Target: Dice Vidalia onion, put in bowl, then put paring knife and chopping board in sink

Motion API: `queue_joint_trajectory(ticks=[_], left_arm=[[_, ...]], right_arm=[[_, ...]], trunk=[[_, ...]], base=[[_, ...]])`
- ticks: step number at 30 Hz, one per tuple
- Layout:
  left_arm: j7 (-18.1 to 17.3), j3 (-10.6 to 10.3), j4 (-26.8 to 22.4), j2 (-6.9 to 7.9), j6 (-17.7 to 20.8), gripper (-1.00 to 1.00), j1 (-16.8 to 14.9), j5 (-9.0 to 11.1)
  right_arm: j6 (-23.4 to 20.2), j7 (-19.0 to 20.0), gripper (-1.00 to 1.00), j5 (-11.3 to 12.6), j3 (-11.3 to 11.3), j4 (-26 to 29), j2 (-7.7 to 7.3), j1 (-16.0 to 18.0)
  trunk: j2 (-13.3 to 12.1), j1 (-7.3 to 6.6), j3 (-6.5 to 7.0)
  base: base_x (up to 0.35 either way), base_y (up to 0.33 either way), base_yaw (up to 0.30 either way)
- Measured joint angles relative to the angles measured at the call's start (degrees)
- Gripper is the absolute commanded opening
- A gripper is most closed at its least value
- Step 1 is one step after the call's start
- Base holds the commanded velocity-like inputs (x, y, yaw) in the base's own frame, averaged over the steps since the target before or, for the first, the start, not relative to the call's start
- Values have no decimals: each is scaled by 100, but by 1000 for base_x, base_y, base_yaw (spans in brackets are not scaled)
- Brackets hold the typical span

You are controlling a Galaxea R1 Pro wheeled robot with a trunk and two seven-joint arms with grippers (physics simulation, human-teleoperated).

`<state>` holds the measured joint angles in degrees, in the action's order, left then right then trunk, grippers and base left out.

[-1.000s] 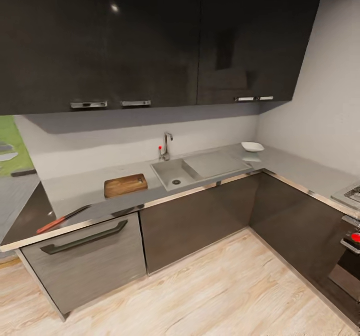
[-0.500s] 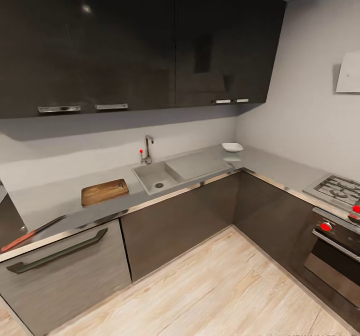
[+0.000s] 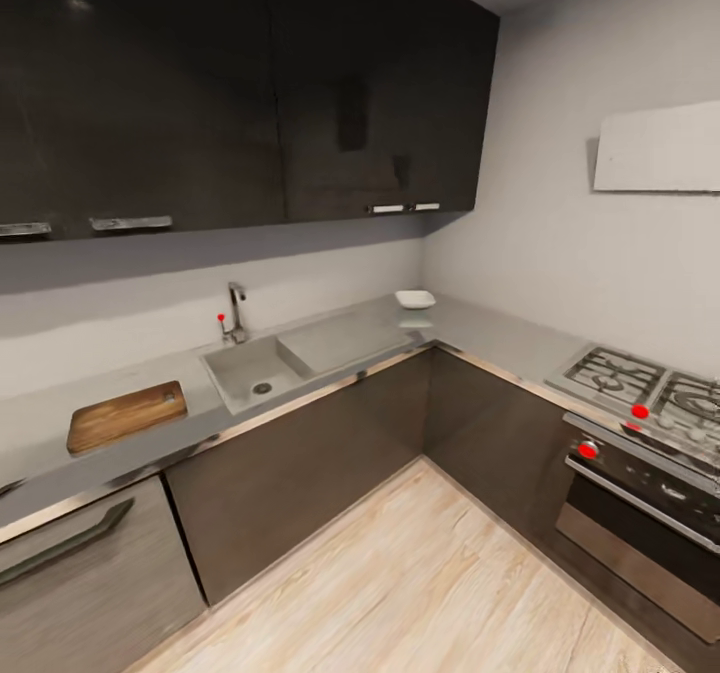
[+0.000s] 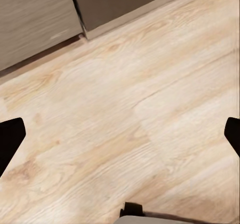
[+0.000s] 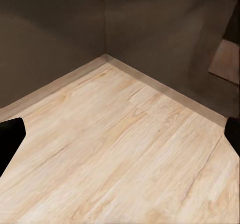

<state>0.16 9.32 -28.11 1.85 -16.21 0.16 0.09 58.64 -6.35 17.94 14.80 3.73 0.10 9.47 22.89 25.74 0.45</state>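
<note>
In the head view, the chopping board (image 3: 127, 416) lay on the bench (image 3: 480, 331) at 9 o'clock. The sink (image 3: 252, 374) sat beside it toward 3 o'clock, and the white bowl (image 3: 415, 299) stood farther along. Both end effectors (image 4: 120, 134) (image 5: 120, 134) were spread open above the wood floor (image 3: 420, 583).
</note>
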Motion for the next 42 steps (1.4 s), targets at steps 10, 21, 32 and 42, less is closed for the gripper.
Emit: queue_joint_trajectory(ticks=[10, 21, 32, 42], left_arm=[[0, -3, 1, 0, -2, 100, 0, -7], [-7, -12, 0, 2, -4, 100, 0, -16], [-8, -15, 0, 4, -11, 100, 0, -4], [-8, 1, -36, 39, -8, 100, 0, -14]], right_arm=[[3, 0, 100, -5, -1, -1, 22, 1], [6, 0, 100, -2, -1, -1, 25, 1], [22, 0, 100, -12, 7, -1, 29, 1], [24, 3, 100, -3, 8, 1, 33, 0]], trunk=[[0, 0, 28], [0, 0, 16], [0, 2, -3], [-1, 2, 13]], base=[[193, -200, -102], [230, -102, -2], [32, -3, 0], [0, 0, -104]])
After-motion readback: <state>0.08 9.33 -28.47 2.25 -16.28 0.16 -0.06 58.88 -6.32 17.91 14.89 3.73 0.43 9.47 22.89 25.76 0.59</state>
